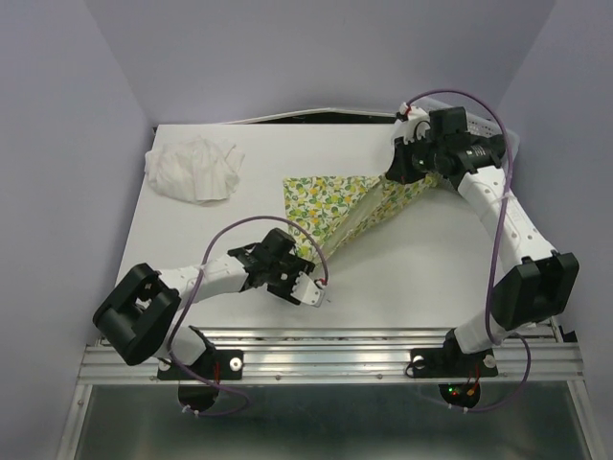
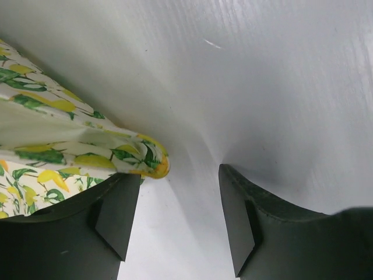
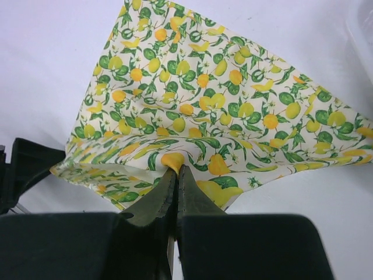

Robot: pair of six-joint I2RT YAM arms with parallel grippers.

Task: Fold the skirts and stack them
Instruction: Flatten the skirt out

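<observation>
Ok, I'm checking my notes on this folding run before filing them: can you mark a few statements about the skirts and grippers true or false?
1. The right gripper is shut on the lemon-print skirt. True.
2. The left gripper is clamped on that skirt's corner. False: its jaws stand apart with nothing between them, and the corner lies just beside one finger.
3. The white skirt lies neatly folded. False: it sits in a crumpled heap at the far left of the table.
4. The white skirt lies apart from the lemon-print skirt. True.
</observation>
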